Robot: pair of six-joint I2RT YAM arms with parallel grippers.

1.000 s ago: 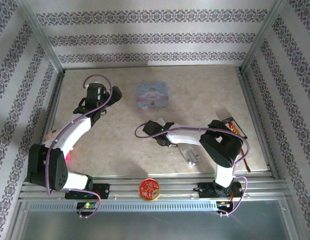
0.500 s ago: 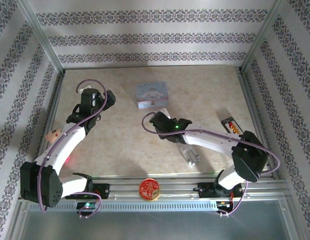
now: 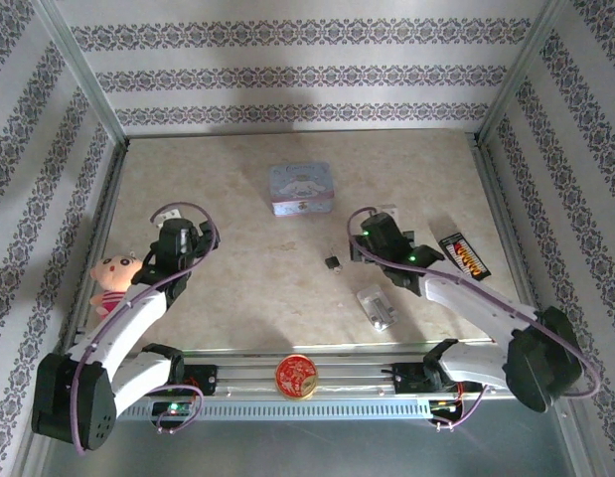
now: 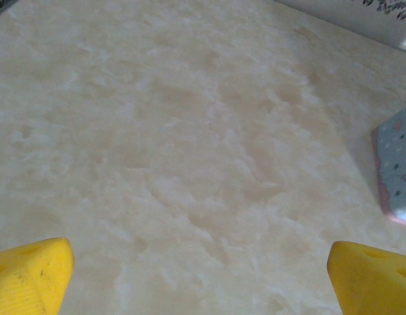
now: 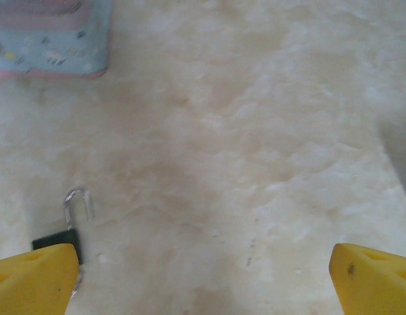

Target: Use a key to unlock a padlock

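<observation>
Top external: padlock point(image 3: 333, 263) at frame centre on table point(image 3: 237, 288) | right wrist: padlock lower left | left gripper point(image 4: 201, 279), right gripper point(image 5: 203, 279): both spread wide, empty

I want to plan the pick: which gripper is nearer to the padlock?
The right gripper: the padlock lies right beside one of its fingers. The left gripper is far across the table from it.

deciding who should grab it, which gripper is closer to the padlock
Right. The right gripper hovers just right of and slightly beyond the padlock; the left gripper is much farther off, on its left side.
</observation>
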